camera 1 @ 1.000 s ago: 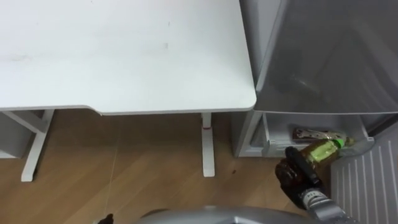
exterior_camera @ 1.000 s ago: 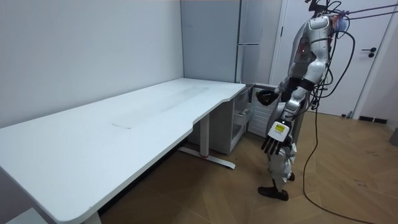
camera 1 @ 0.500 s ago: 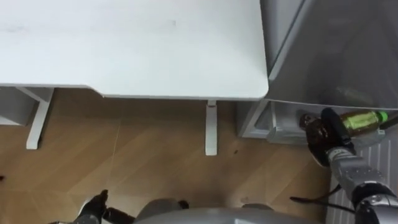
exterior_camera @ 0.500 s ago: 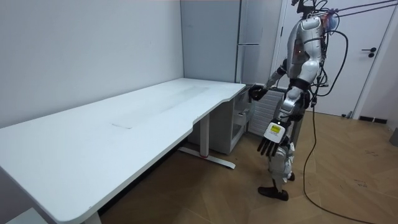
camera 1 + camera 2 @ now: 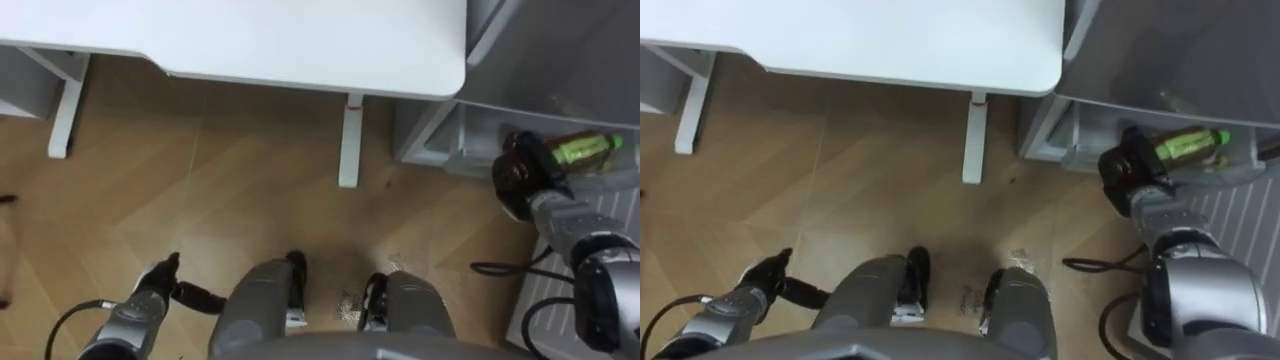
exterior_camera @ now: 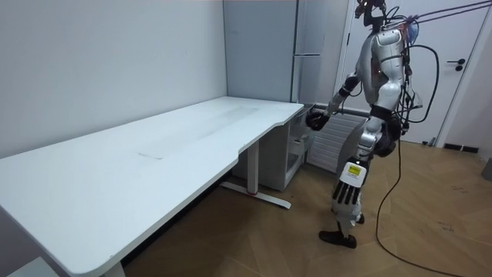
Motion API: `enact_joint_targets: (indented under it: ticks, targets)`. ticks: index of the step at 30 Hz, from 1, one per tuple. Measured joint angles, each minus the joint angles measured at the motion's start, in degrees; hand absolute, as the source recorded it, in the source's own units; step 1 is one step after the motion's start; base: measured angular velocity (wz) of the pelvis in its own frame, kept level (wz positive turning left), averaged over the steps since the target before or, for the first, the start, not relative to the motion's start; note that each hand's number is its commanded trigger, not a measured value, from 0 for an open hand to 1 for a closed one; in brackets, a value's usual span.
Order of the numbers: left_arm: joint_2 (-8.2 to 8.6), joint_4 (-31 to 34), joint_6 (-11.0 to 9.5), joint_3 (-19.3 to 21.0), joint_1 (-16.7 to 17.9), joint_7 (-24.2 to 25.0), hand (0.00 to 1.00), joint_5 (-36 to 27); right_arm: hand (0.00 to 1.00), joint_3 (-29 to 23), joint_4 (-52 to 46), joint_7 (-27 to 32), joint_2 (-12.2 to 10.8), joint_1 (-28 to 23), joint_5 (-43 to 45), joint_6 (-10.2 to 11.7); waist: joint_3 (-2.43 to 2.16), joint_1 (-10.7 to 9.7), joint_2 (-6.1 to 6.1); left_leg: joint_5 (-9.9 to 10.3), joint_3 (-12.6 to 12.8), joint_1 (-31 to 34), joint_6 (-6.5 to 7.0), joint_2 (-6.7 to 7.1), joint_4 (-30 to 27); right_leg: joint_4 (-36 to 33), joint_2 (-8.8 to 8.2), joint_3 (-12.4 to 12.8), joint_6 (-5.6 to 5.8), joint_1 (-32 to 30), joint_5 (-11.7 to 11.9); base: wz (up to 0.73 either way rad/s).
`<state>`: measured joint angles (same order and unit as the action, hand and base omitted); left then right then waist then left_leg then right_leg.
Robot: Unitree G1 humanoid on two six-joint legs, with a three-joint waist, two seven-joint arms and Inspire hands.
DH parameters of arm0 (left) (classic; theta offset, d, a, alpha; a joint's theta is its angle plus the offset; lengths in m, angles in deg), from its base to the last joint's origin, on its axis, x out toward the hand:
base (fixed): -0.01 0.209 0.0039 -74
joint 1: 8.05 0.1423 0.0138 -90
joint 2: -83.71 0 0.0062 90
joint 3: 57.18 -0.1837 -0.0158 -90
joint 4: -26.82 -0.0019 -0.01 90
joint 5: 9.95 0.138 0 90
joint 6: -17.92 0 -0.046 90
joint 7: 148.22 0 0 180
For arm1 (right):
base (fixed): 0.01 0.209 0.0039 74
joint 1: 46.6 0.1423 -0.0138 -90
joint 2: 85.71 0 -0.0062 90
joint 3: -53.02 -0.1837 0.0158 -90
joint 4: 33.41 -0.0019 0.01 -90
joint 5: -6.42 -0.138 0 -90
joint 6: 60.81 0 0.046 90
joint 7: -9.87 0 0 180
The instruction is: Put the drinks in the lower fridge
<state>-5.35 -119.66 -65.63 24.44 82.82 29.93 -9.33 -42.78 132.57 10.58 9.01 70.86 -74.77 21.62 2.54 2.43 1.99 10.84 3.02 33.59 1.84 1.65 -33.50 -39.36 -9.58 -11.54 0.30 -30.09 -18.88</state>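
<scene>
Since before, our right hand [image 5: 520, 182], curled round the bottle [image 5: 585, 150], has reached the lower fridge [image 5: 466, 152] (held level, likely to slide in). Our left hand [image 5: 160, 280] hangs loose-fingered.

We are looking at a long white table [image 6: 154, 154] standing on a herringbone wood floor [image 6: 430, 238] beside a pale grey wall [image 6: 100, 61], a white door [image 6: 469, 100] showing beyond.

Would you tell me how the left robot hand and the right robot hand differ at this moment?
The right robot hand is curled round a green-labelled bottle; the left robot hand holds nothing. The right robot hand reaches forward to the open lower fridge; the left robot hand hangs low at the robot's side. Both are dark.
</scene>
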Motion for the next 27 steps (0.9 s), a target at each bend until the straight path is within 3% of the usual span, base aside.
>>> enact_joint_targets:
  ticks: [7, 15, 20, 21, 23, 27]
  targets:
    - [-0.2, -1.0, -0.3, -2.0, -1.6, -3.6, 0.0, -5.1, 1.0, 0.7, 0.4, 2.0, 1.9, 4.3, -3.1, 0.0, 0.29, 2.1, 1.3, -0.3, 1.6, 5.8, 0.33, 0.13, -1.4, -3.4, -0.07, 2.7, 0.04, -7.5, 0.0, -0.09]
    - [-0.39, -1.1, -0.5, -3.7, -2.7, -7.6, 0.0, -7.9, 1.0, 1.3, -2.1, 7.1, 4.1, 5.9, -3.3, 0.0, 0.36, 2.5, 1.94, -0.3, 1.6, 14.5, 0.52, 0.16, -4.9, -6.8, -0.58, 2.8, -0.18, -15.9, -0.1, 0.03]
    - [-0.81, -0.9, -2.3, -3.9, -3.1, -8.9, 0.0, -7.8, 1.0, 2.4, -5.6, 9.3, 5.2, 7.3, -4.3, 0.4, 0.42, 2.4, 2.03, 0.0, 1.6, 17.4, 0.56, 0.2, -7.6, -9.7, -0.95, 2.8, -0.34, -18.7, -1.3, 0.07]
    - [-1.09, -0.9, -2.6, -4.4, -3.1, -9.3, 0.0, -7.9, 0.78, 2.6, -7.6, 9.7, 5.2, 7.4, -4.7, 0.7, 0.42, 2.4, 2.04, 0.1, 1.5, 17.9, 0.53, 0.17, -8.0, -10.3, -0.97, 2.9, -0.4, -19.1, -1.4, 0.03]
    - [-1.34, -0.8, -2.9, -5.2, -3.1, -9.9, 0.0, -7.9, 0.0, 2.9, -10.0, 10.2, 5.4, 7.4, -5.7, 1.1, 0.42, 2.3, 2.04, 0.5, 1.5, 18.4, 0.56, 0.16, -8.7, -11.4, -1.1, 2.9, -0.4, -19.5, -2.0, 0.05]
    - [-1.34, -0.4, -3.0, -6.9, -3.0, -11.3, 0.0, -7.9, 0.0, 2.4, -12.5, 12.0, 5.6, 8.9, -7.4, 2.5, 0.38, 2.1, 1.96, 0.5, 1.5, 20.0, 0.58, 0.01, -10.2, -12.7, -1.29, 2.7, -0.23, -20.9, -2.3, 0.03]
